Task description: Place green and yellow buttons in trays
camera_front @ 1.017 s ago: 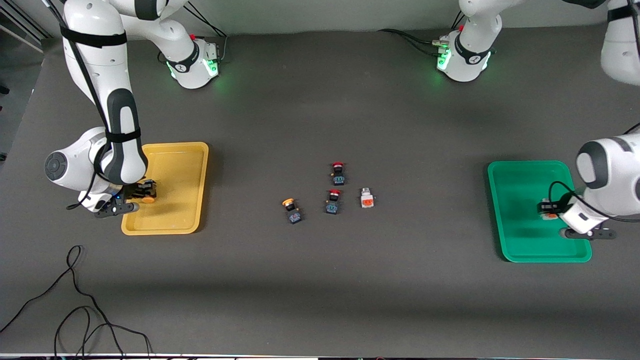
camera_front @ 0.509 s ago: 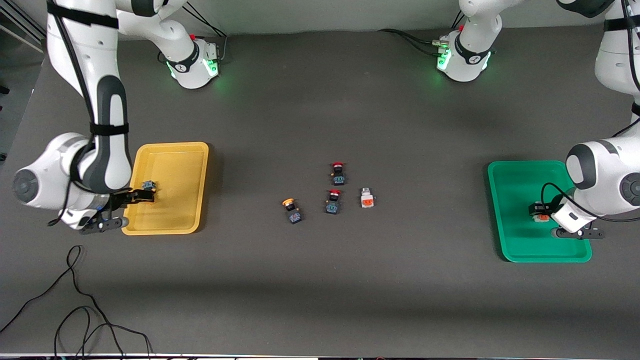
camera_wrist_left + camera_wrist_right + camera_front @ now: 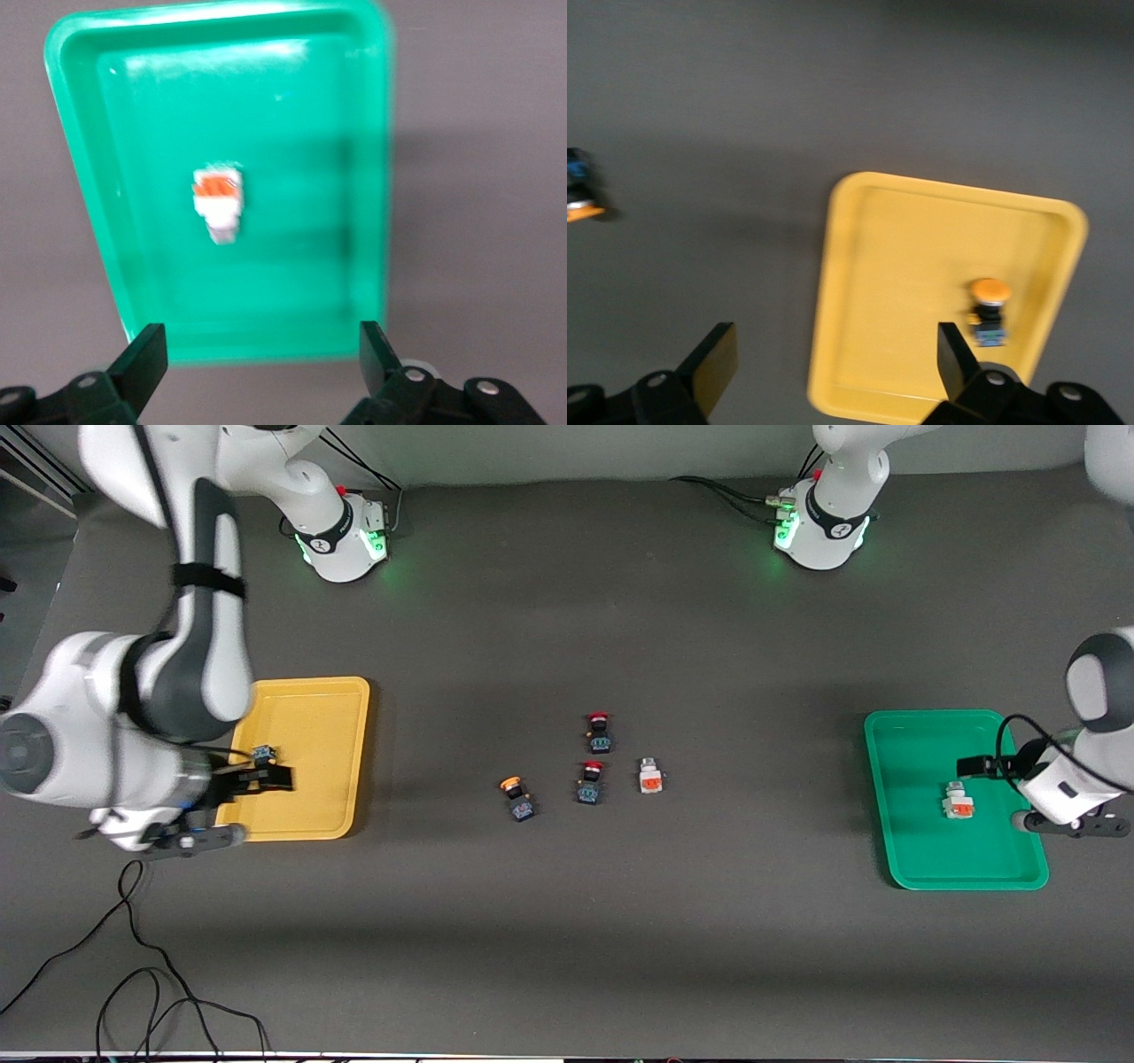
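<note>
Green tray (image 3: 917,859) holds white button (image 3: 957,804), yellow tray (image 3: 323,815) yellow-capped button (image 3: 989,312)

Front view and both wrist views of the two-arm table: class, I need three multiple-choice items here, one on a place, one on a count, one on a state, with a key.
1. Where does the white blocky button with the orange face lie?
A. in the green plastic tray
B. in the yellow plastic tray
C. on the bare table

2. How many buttons lie between the trays?
A. two
B. four
C. six

3. How is the left gripper?
A. shut on a button
B. open, empty
C. out of view

Key: 1 A, green rim surrounds it. 2 B, four sit mid-table. 3 B, fingers apart, nothing between.
</note>
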Controlling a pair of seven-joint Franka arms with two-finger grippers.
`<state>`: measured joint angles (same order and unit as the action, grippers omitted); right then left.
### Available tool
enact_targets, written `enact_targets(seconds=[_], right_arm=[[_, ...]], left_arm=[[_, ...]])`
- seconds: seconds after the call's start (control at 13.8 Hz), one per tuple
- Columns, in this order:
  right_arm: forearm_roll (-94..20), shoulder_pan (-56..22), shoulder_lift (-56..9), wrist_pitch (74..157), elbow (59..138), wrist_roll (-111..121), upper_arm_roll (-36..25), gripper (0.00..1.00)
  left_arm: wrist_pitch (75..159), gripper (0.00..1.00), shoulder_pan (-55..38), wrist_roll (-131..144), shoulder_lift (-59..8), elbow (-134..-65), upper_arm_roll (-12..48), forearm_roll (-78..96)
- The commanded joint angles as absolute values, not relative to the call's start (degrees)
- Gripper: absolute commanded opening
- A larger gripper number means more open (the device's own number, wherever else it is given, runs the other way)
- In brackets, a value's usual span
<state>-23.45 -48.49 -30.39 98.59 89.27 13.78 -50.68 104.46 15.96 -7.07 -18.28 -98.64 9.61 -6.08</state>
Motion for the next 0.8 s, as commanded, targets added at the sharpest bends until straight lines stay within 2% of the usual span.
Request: enact_targets(seconds=[0.0,0.22,0.36,0.73], right_arm=[[-24.51,-54.04,-33.56,98.96,85.53,3.12,-48.27,1.0],[-25.22,-54.14,-37.25,99.84,78.25,-9.19,-39.23,1.0],[-25.14,-54.23,-39.11,99.93,75.42,-13.52,-35.79,1.0],[-25.22,-54.84,-41.39,108.0,77.34,-14.06,-31.03,1.0]], left_arm=[[93.98,0.96,11.35,1.72,-18.45,-90.38,11.59,-3.52],[94.39,0.95,4.33,15.77,-18.89,-88.95,14.06,-2.2],[96.66,0.95,-1.73,24.83,-20.9,-88.25,14.33,-1.94],[112.99,0.96,-13.34,40.49,-31.79,-88.15,14.41,-1.93]])
